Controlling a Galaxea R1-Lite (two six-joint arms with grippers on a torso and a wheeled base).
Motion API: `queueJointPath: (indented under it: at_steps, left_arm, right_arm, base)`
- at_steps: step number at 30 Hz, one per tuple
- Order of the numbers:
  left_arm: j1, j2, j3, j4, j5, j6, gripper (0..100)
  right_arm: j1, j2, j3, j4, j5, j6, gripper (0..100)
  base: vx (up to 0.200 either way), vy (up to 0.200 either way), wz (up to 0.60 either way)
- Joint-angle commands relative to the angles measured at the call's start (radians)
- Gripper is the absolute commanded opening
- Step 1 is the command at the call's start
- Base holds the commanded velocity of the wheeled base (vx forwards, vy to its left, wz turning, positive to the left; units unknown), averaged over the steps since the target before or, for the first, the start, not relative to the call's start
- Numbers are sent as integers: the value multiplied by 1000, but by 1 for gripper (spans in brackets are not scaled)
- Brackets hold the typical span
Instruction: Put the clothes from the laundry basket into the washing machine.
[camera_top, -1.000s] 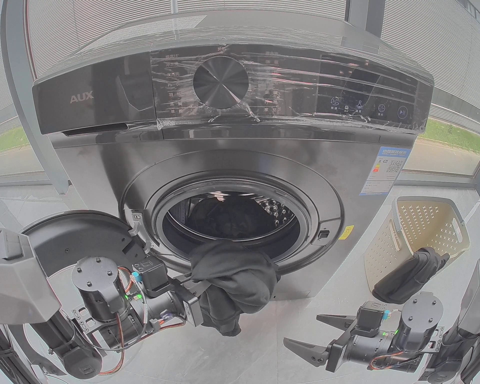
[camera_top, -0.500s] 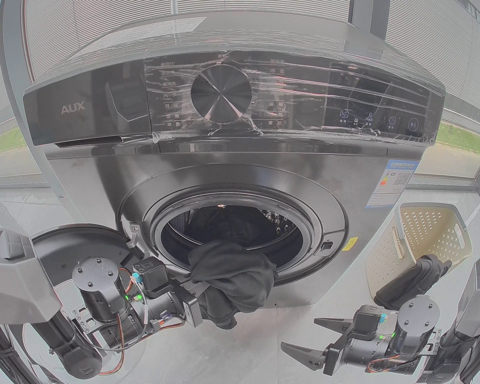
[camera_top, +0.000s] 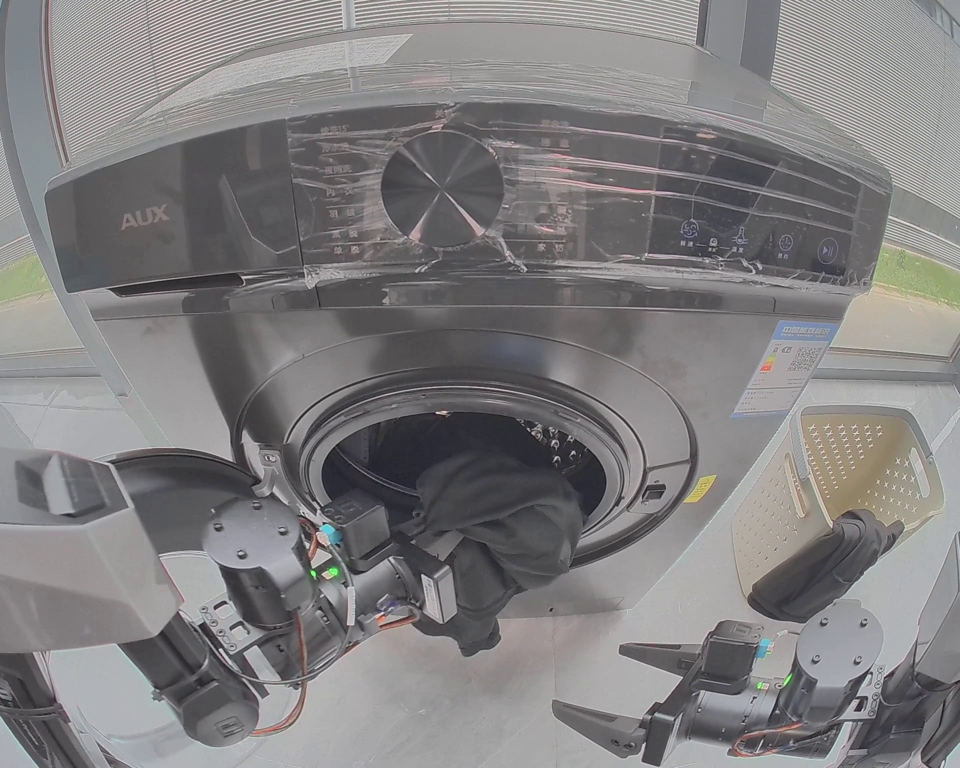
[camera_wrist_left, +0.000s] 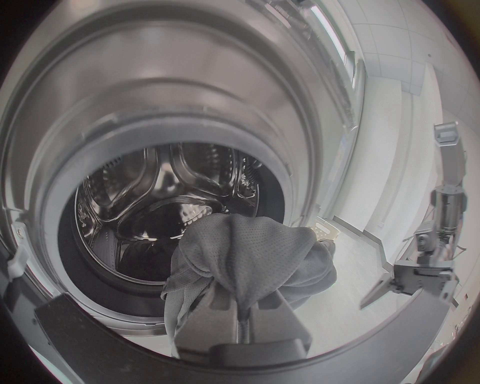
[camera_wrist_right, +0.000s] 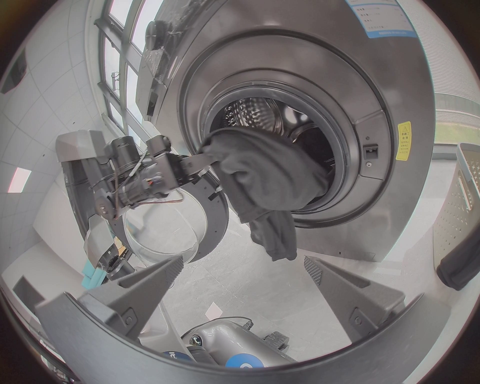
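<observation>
- Pale floor tiles and big windows are sitting behind a grey washing machine (camera_top: 480, 330), its round door (camera_top: 150, 490) swung open on the robot's left.
- Left gripper (camera_top: 438, 548) is pinching a dark garment (camera_top: 500, 515) right at the lower rim of the drum opening. The bunched top is poking just inside, and a tail is dangling over the rim.
- Right gripper (camera_top: 595, 685) is hanging low with its fingers spread wide, holding nothing.
- Laundry basket (camera_top: 860, 450) is tilting beside the machine's right side, with another dark piece (camera_top: 820, 565) drooping over its lower edge.
- For doing this step well, I'd be pushing deep past the rim and lifting a bit before letting go — otherwise that tail is probably dragging it back out.
- Fabric is looking like a soft, fine-meshed dark grey knit, floppy and crumpled, likely sagging wherever it isn't held.
</observation>
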Motion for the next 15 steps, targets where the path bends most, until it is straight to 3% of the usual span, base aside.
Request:
queueJointPath:
  at_steps: [1, 7, 11, 15]
  left_arm:
    - [13, 148, -98, -4, 42, -12, 0]
    - [69, 254, -248, -4, 58, -22, 0]
    - [86, 346, -398, 3, 137, -19, 0]
    - [85, 422, -500, 6, 151, -19, 0]
  right_arm:
    - [35, 2, 18, 1, -2, -23, 100]
    - [45, 18, 18, 1, -2, -28, 100]
    - [45, 25, 18, 1, -42, -35, 100]
    - [45, 27, 18, 1, -43, -35, 100]
  base:
    - [0, 0, 0]
    - [0, 0, 0]
    - [0, 0, 0]
    - [0, 0, 0]
